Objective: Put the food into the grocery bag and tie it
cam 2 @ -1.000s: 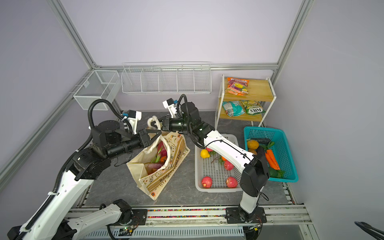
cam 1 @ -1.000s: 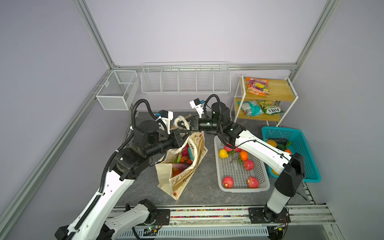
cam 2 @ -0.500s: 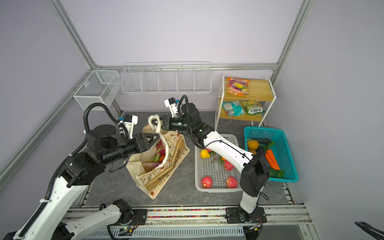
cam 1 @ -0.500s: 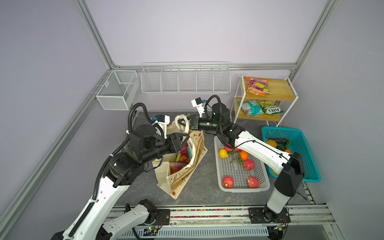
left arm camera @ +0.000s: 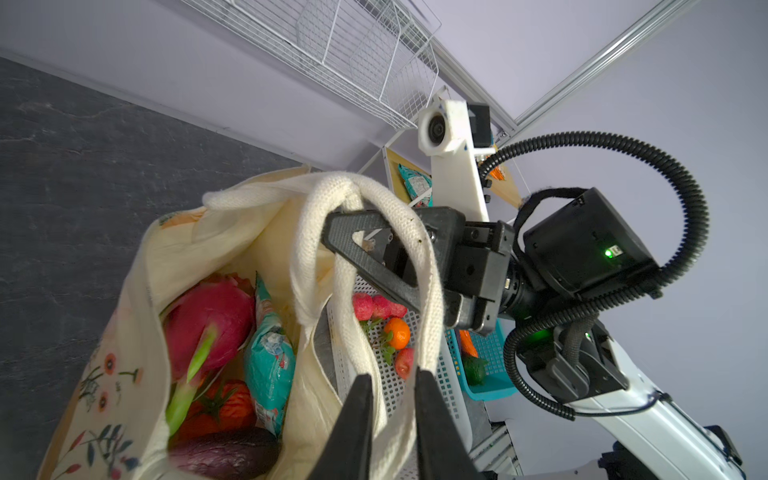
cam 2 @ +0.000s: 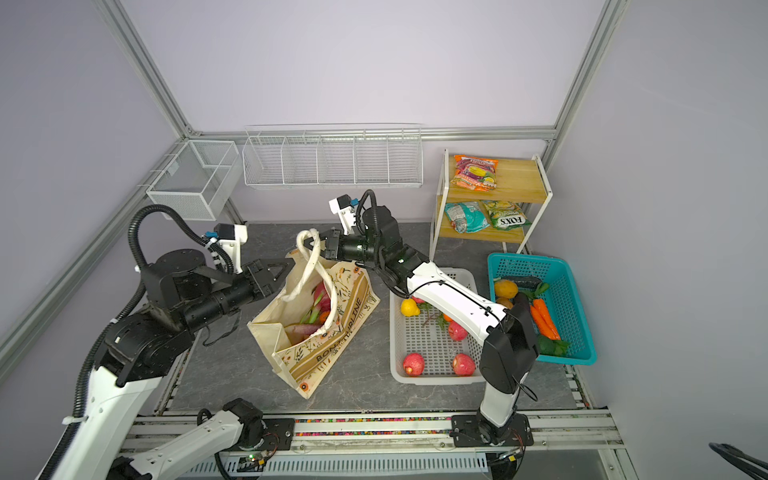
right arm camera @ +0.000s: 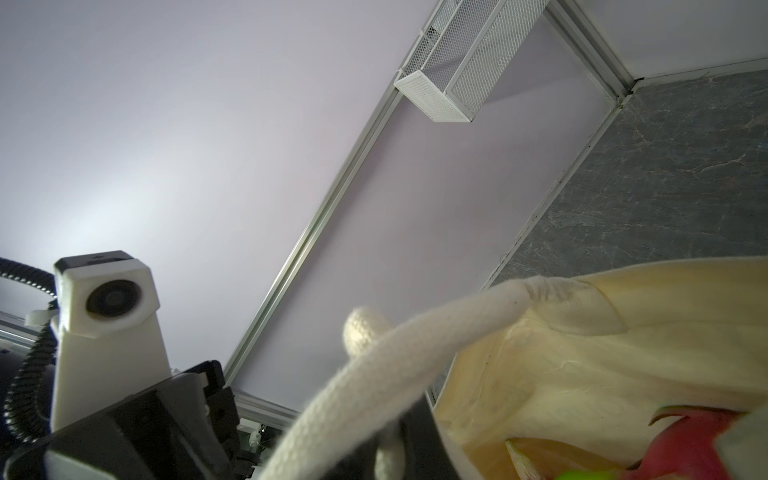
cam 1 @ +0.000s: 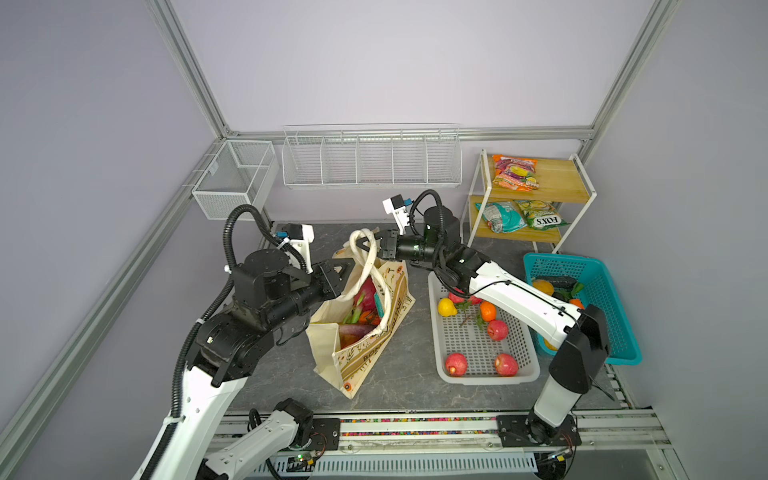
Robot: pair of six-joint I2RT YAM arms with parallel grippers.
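While straps [left arm camera: 419,249] hang over the right hand [left arm camera: 336,235], left hand [left arm camera: 392,374] holds none.

And the wire rack [cam 1: 370,160] is picked out on the back wall, above and behind the right gripper [cam 1: 368,246]. A mesh box [cam 1: 232,178] is hung on the side wall, well behind the left gripper [cam 1: 352,267]. Out to the right of the right gripper a wooden shelf unit [cam 1: 557,172] is stood by the wall (two tiers can be made out). Nearer the front, a white perforated basket [cam 1: 486,379] is set beside a teal basket [cam 1: 623,358], the white one closer to that gripper. A dark marbled tabletop [cam 1: 415,382] is spread under both grippers.
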